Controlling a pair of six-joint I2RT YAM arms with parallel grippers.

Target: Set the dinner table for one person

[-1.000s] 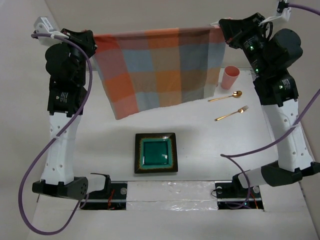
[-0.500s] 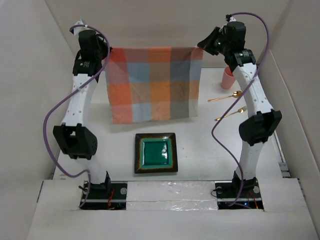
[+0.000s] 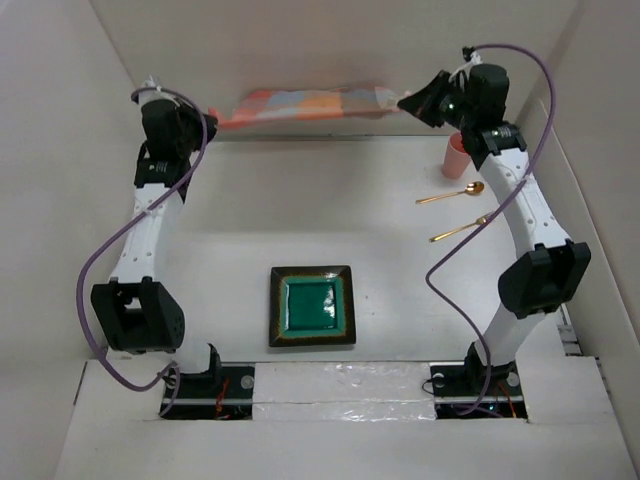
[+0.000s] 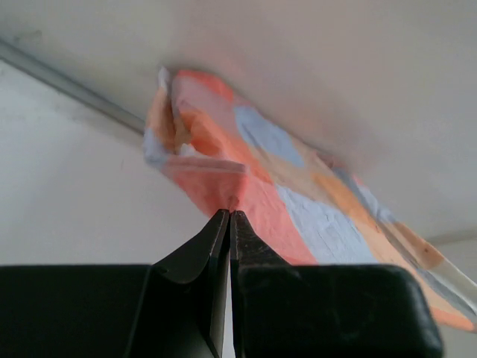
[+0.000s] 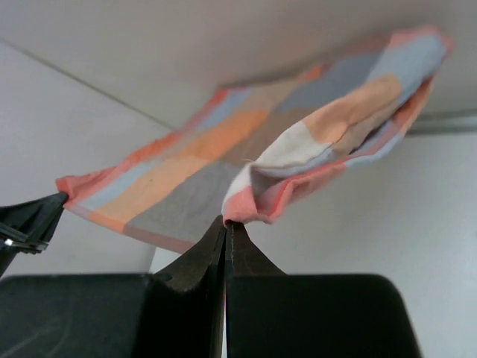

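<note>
Orange-and-grey checked cloth (image 3: 305, 103) stretched almost level between the two arms, up off the far end of the dinner table (image 3: 330, 200) and close to the upright back panel (image 3: 320, 40). Left gripper (image 4: 229, 213) with jaws pressed together on one orange corner, fabric bunched and folded just beyond the fingertips in the left wrist view. Right gripper (image 5: 225, 221) likewise clamped tight on the opposite corner, the hem curled over into a loose pouch right at the tips, the rest sagging away toward the other arm. Table itself spread white and matte beneath everything, bordered by white panels. On it, nearer the arm bases and about midway between them, a square dark-rimmed plate (image 3: 312, 305) with a teal centre, lying flat. Over on the right side, a pink cup (image 3: 460, 155) upright near the right arm, a gold spoon (image 3: 452, 194) just in front of it and a gold fork (image 3: 465, 229) nearer still — both lying at a slant, apart from each other and well apart from the plate.
</note>
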